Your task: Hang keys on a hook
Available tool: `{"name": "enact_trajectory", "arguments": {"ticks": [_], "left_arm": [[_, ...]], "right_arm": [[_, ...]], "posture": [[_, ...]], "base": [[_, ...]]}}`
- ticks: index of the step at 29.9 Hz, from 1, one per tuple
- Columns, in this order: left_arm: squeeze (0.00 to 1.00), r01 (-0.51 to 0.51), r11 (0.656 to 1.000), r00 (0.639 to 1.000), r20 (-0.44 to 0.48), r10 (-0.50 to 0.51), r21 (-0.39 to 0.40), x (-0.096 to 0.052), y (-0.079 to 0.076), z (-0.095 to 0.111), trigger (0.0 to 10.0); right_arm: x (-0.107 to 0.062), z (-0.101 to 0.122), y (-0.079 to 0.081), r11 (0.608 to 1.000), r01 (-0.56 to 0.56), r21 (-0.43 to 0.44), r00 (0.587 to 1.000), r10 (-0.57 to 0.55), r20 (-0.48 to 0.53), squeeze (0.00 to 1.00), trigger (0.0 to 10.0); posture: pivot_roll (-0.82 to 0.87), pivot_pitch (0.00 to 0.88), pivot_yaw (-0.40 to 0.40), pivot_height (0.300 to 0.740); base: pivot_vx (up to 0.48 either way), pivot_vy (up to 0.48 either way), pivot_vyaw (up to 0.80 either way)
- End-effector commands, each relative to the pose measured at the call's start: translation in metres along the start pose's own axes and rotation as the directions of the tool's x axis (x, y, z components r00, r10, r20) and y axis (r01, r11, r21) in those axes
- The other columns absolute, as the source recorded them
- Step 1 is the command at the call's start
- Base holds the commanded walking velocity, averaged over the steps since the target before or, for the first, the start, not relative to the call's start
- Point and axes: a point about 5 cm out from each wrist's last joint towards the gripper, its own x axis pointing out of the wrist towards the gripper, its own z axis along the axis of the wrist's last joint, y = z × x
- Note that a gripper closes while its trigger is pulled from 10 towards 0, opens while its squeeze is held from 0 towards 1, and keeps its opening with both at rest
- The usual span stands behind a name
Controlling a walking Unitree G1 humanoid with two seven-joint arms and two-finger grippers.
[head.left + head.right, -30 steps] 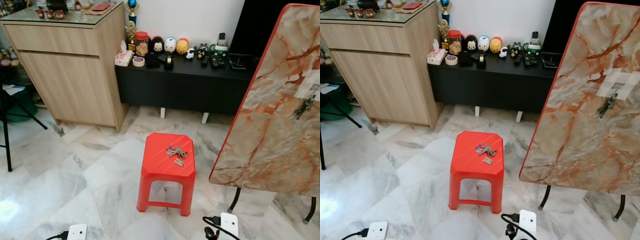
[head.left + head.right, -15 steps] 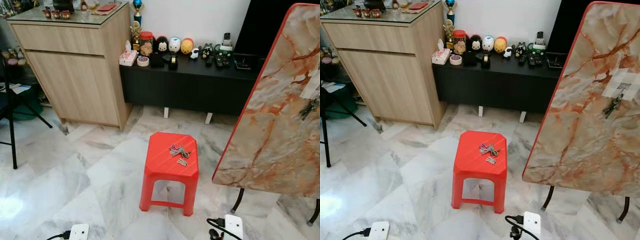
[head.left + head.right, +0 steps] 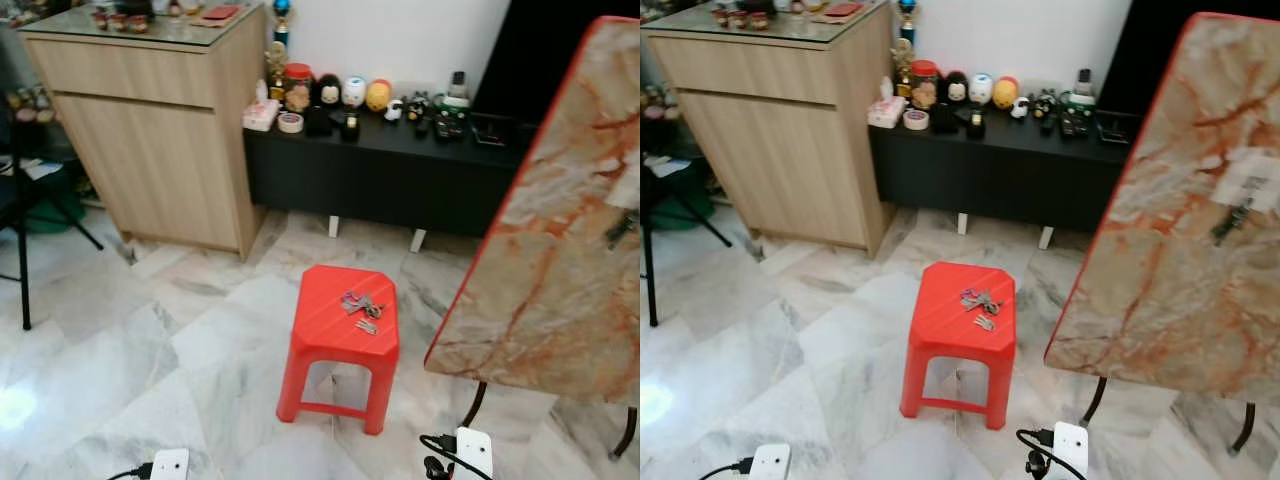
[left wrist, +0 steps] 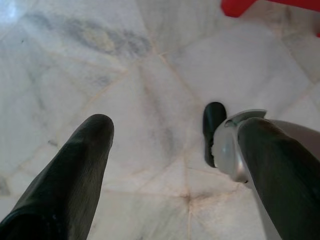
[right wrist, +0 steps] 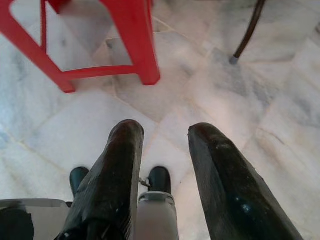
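From my head cameras: the keys (image 3: 359, 307) sit on top of the red stool (image 3: 340, 330), just right of its middle, well clear of the front edge, so a straight top-down grab looks doable. To my right a marble tabletop (image 3: 545, 260) is tipped up on edge, and there's a white patch near its right edge with a dark bunch (image 3: 1232, 219) hanging on it (probably the hook spot, too blurry to be sure). Open marble floor (image 3: 120, 340) on the stool's left and front gives me room to step in.

Left wrist view: my left gripper (image 4: 170, 150) hangs over bare floor, fingers spread wide, holding nothing.

Right wrist view: my right gripper (image 5: 162, 145) hangs low beside the stool's legs, fingers parted and empty. I'd guess it's the nearer one for the pickup.
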Motion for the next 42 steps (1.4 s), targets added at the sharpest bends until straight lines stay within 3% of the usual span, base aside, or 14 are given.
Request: {"name": "enact_trajectory", "arguments": {"ticks": [1,19,22,24,26,27,31,32,33,34,36,37,40,42], "left_arm": [[0.0,-0.013,1.0,1.0,-0.018,0.012,-0.007,-0.001,0.003,-0.004,10.0],[0.0,-0.026,0.999,1.0,0.004,0.026,-0.024,-0.001,0.007,-0.003,10.0],[0.0,-0.038,0.999,0.998,0.048,0.039,-0.022,-0.001,0.012,0.005,10.0],[0.0,-0.043,0.998,0.992,0.115,0.047,-0.037,0.0,0.016,0.018,10.0],[0.0,-0.035,0.997,0.967,0.251,0.053,-0.074,0.0,0.022,0.047,10.0],[0.0,-0.035,0.997,0.967,0.251,0.053,-0.074,0.0,0.022,0.047,10.0],[0.0,0.005,0.994,0.887,0.459,0.047,-0.111,-0.006,0.025,0.092,10.0],[0.0,0.041,0.994,0.822,0.569,0.023,-0.098,-0.013,0.02,0.116,10.0],[0.0,0.054,0.994,0.795,0.606,0.013,-0.092,-0.016,0.018,0.124,10.0],[0.0,0.076,0.994,0.741,0.671,-0.005,-0.076,-0.024,0.012,0.137,10.0],[0.0,0.102,0.993,0.688,0.725,-0.024,-0.064,-0.033,0.005,0.145,10.0],[0.0,0.102,0.993,0.688,0.725,-0.024,-0.064,-0.033,0.005,0.145,10.0],[0.0,0.119,0.993,0.597,0.8,-0.055,-0.02,-0.058,-0.004,0.148,10.0],[0.0,0.122,0.992,0.579,0.814,-0.05,-0.026,-0.065,-0.005,0.145,10.0]], "right_arm": [[0.0,0.0,0.001,1.0,0.0,0.014,1.0,0.0,0.0,0.0,10.0],[0.002,0.008,0.005,0.999,-0.011,0.032,0.999,0.01,0.041,0.0,10.0],[0.003,0.021,0.009,0.999,-0.024,0.031,0.995,0.02,0.102,0.0,10.0],[0.004,0.034,0.011,1.0,-0.026,0.007,0.986,0.025,0.163,0.0,10.0],[0.005,0.052,0.013,1.0,-0.024,0.006,0.966,0.022,0.256,0.0,10.0],[0.005,0.052,0.013,1.0,-0.024,0.006,0.966,0.022,0.256,0.0,10.0],[0.002,0.08,0.02,0.997,-0.041,-0.059,0.913,0.062,0.402,0.0,10.0],[-0.001,0.093,0.023,0.996,-0.052,-0.067,0.876,0.078,0.476,0.0,10.0],[-0.003,0.098,0.025,0.996,-0.054,-0.072,0.861,0.083,0.503,0.0,10.0],[-0.008,0.11,0.028,0.993,-0.051,-0.108,0.814,0.104,0.571,0.0,10.0],[-0.014,0.12,0.03,0.991,-0.04,-0.13,0.762,0.114,0.637,0.0,10.0],[-0.014,0.12,0.03,0.991,-0.04,-0.13,0.762,0.114,0.637,0.0,10.0],[-0.03,0.13,0.029,0.993,-0.04,-0.112,0.68,0.109,0.725,0.0,10.0],[-0.034,0.129,0.028,0.994,-0.038,-0.102,0.664,0.101,0.741,0.0,10.0]], "posture": [[0.05,0.0,-0.082,0.74],[0.07,0.0,-0.079,0.74],[0.07,0.0,-0.074,0.74],[0.07,0.0,-0.069,0.74],[0.07,0.0,-0.067,0.74],[0.07,0.0,-0.067,0.74],[0.07,0.0,-0.065,0.74],[0.07,0.0,-0.063,0.74],[0.07,0.0,-0.063,0.74],[0.08,0.0,-0.066,0.74],[0.07,0.0,-0.069,0.74],[0.07,0.0,-0.069,0.74],[0.06,0.001,-0.067,0.74],[0.07,0.008,-0.07,0.74]], "base": [[0.0,0.262,0.0],[0.0,0.26,0.0],[0.0,0.0,0.0],[0.0,0.0,0.0],[0.0,0.0,0.0],[0.0,0.0,0.0],[0.0,0.0,0.0],[0.0,0.0,0.0],[0.0,0.0,0.0],[0.0,0.0,0.0],[0.0,0.0,0.0],[0.0,0.0,0.0],[0.0,0.0,0.0],[0.0,0.0,0.0]]}}
